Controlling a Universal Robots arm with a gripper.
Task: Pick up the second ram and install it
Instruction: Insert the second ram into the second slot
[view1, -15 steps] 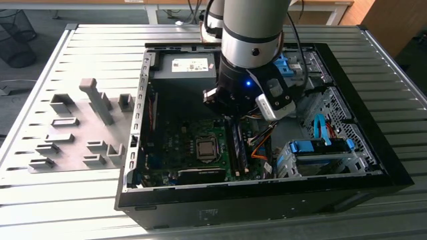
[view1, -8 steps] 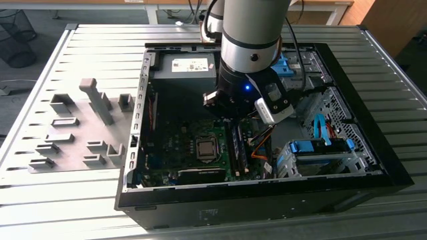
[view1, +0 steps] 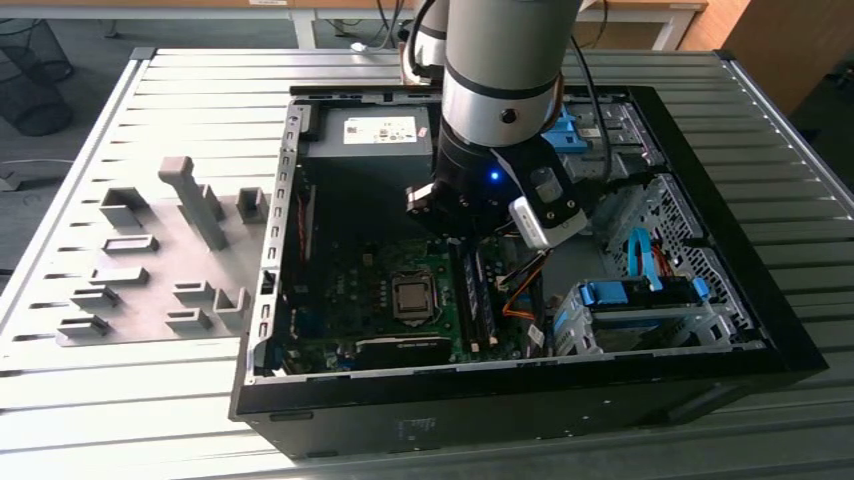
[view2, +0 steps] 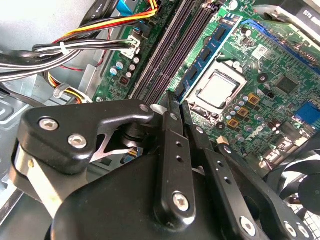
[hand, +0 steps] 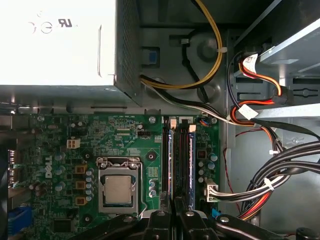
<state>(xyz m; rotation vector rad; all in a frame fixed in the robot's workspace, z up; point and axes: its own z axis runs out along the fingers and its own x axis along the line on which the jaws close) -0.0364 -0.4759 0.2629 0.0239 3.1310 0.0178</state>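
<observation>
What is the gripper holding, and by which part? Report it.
Apparently the second ram, pinched by the gripper at about the middle of its top edge, standing upright on the motherboard.

The arm is cut off at the top of the exterior view and hides the far ends of the ram slots. In the first wrist view the gripper covers the near slot ends. I cannot tell which stick is the second ram.
</observation>
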